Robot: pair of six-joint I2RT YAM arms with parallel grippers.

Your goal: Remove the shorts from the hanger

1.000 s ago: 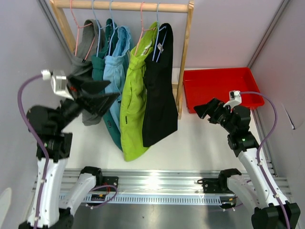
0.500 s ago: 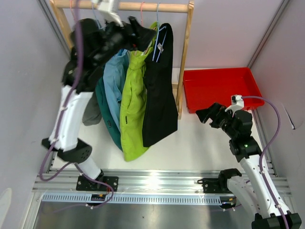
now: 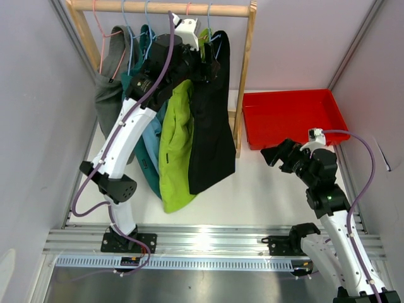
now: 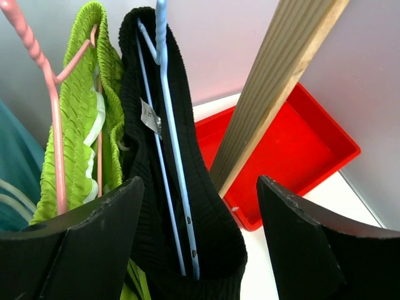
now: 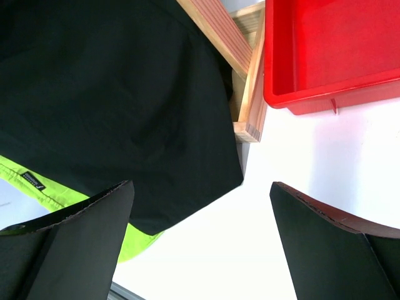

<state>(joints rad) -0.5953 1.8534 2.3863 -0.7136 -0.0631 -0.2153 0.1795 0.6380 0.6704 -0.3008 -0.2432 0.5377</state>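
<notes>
Nothing is judged done yet: every pair in sight is hung from the wooden rail (image 3: 158,7), and none is freed. The left gripper (image 4: 199,187) is held wide open, gripping nothing. The black shorts (image 4: 215,231) on their blue hanger (image 4: 172,137) are framed between its jaws, and the lime green shorts (image 4: 81,94) are seen just outside one jaw (no contact can be made out). The right gripper (image 5: 201,187) is likewise spread and empty, with the black hem ahead of its jaws. All removals are left to be done.
</notes>
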